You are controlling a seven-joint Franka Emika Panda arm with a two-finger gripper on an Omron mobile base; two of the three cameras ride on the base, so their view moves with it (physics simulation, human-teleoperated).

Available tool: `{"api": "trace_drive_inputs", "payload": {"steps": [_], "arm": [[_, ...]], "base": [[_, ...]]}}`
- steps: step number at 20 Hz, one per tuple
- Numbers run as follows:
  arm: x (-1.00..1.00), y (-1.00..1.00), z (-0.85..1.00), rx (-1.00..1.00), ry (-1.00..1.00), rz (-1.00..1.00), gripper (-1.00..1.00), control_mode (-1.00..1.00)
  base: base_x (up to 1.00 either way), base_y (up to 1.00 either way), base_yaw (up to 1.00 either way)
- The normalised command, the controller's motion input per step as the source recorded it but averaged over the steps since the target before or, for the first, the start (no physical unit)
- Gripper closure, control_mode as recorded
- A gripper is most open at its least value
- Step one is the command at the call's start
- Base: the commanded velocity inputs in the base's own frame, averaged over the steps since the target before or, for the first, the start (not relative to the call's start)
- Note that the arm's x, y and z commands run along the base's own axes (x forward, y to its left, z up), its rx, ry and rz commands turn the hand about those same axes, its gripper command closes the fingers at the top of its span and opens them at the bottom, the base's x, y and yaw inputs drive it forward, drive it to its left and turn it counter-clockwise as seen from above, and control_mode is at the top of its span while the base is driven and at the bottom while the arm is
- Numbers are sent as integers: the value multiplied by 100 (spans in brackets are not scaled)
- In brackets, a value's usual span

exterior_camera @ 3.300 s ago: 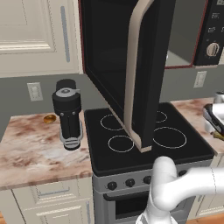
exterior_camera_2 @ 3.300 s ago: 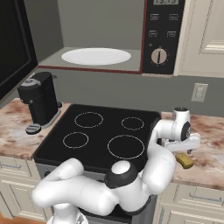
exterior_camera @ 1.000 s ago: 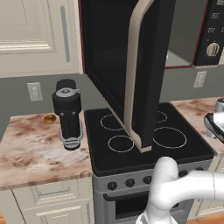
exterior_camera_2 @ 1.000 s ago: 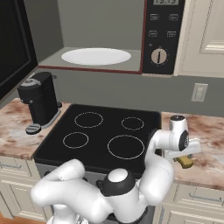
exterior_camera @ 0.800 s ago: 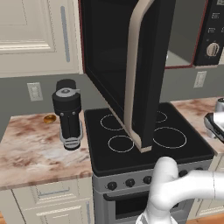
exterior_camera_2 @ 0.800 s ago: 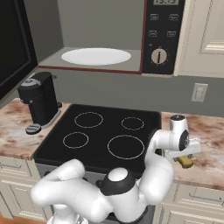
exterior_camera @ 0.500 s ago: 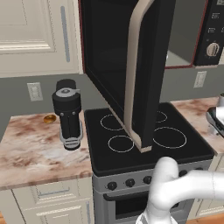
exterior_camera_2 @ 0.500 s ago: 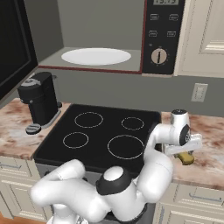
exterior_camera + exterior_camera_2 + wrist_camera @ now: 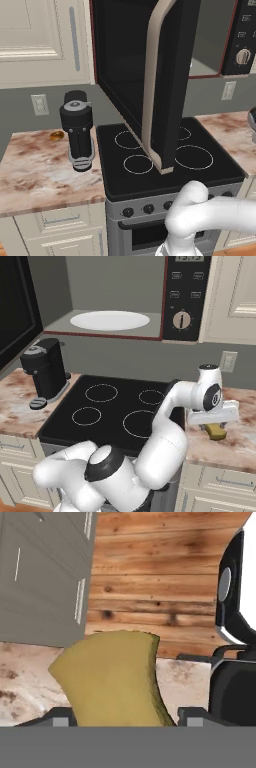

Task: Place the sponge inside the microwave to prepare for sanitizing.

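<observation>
My fingers (image 9: 122,718) clasp the small dull-yellow sponge block (image 9: 112,679) from either side, their dark tips just showing at its lower corners in the hand view. From the right base view, my white hand hangs low over the marbled pink-brown counter (image 9: 235,443) just to the right of the black glass stovetop (image 9: 112,408), with the sponge (image 9: 216,431) poking out beneath it, close above the stone; whether it touches the counter I cannot tell. Past the sponge in the hand view lie a strip of counter, grey cabinet fronts and a wood-plank surface.

On the counter to the left of the stovetop stands a black pod coffee machine (image 9: 77,127), and a small round amber-brown disc (image 9: 56,135) lies just beside it, toward the wall. Above the stovetop hangs the large black microwave (image 9: 187,296), its dark glass door with the beige-pink handle (image 9: 150,80) swung wide open out over the burners. Inside, a white round turntable plate (image 9: 110,320) sits on the cavity floor. The black control panel with its round knob (image 9: 181,320) is to the right of the cavity.
</observation>
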Motion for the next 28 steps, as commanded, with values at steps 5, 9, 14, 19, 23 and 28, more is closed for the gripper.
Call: {"api": "trace_drive_inputs", "payload": {"steps": [5,9,14,19,23,28], "arm": [[-100,5,93,0,0,0,100,-100],[-99,28,73,0,0,0,100,-100],[-58,53,29,0,-12,0,100,-100],[-3,71,23,0,-19,0,100,-100],[0,64,34,0,-27,0,100,-100],[0,57,23,0,-18,0,100,-100]], "base": [[0,0,0],[0,0,0],[0,0,0],[0,0,0],[0,0,0],[0,0,0]]}}
